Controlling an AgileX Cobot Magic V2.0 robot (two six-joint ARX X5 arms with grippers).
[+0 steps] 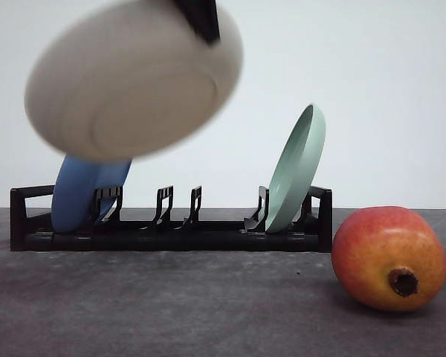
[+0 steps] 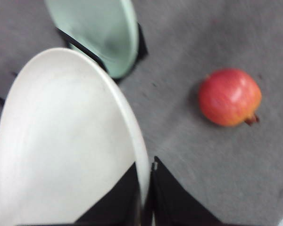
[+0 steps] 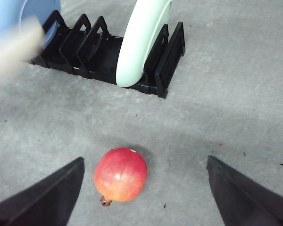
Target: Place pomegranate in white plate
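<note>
**Pomegranate on the table, white plate held in the air**

Pomegranate (image 1: 389, 257) sits on the grey table (image 1: 171, 305) at my right, just in front of the right end of the black dish rack (image 1: 171, 227), its dark crown nub turned toward the front camera. On my right wrist feed I see the right gripper (image 3: 144, 188) spread wide above it, holding nothing; the fruit lies between the two fingers, nearer one of them, and touches neither.

My left gripper (image 2: 146, 197) is clamped on the rim of the white plate (image 1: 134, 78), one finger on each face. That plate hangs tilted and motion-blurred above the rack's left half, clear of the slots. A blue plate (image 1: 82, 193) stands in the rack's left end and a pale green plate (image 1: 297, 167) leans in its right end.
</note>
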